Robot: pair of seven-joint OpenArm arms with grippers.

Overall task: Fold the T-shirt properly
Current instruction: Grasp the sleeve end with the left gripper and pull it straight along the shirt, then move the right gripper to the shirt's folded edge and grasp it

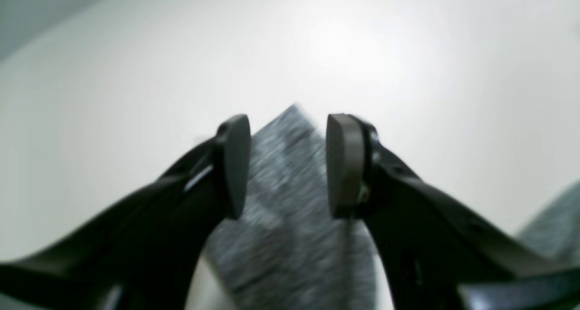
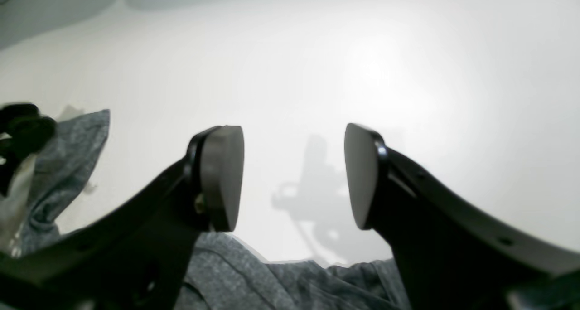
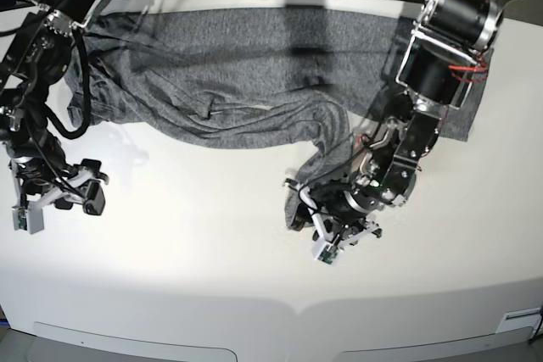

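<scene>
T-shirt (image 3: 229, 82), heather-grey soft knit, lies rumpled on white table (image 3: 187, 269).

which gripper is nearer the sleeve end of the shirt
Left. The left gripper hangs open right over the T-shirt sleeve end; the right gripper, open, sits off over bare table.

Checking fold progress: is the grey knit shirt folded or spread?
Spread and rumpled: the grey knit shirt lies across the white table, one sleeve trailing forward.

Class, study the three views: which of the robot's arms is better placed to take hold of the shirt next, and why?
Left. The left gripper has its jaws open astride a strip of the T-shirt. The right gripper is open over bare table, cloth only at its edges.
</scene>
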